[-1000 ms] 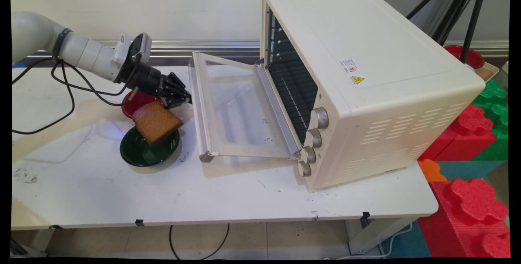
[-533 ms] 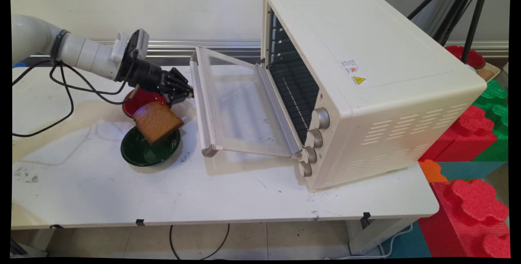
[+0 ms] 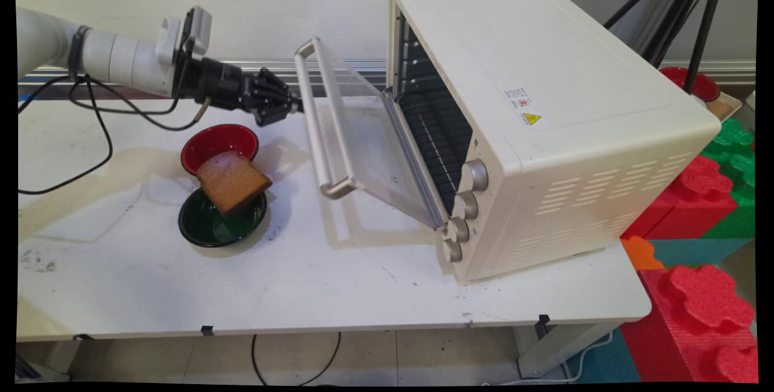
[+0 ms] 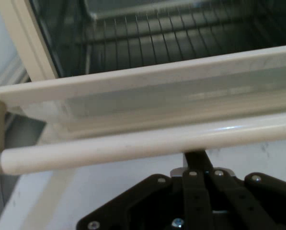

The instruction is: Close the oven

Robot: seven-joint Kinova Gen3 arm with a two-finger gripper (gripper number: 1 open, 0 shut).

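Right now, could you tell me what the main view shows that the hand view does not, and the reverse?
Only the main view shows the red bowl, the green bowl holding a bread slice, and the oven's knobs. Only the hand view shows the wire rack up close. Both show the gripper at the half-raised door's handle.

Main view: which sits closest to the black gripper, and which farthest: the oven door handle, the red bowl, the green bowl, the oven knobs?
From the gripper:
1. Oven door handle, right at its fingertips.
2. Red bowl, below it.
3. Green bowl, nearer the camera.
4. Oven knobs, far right.
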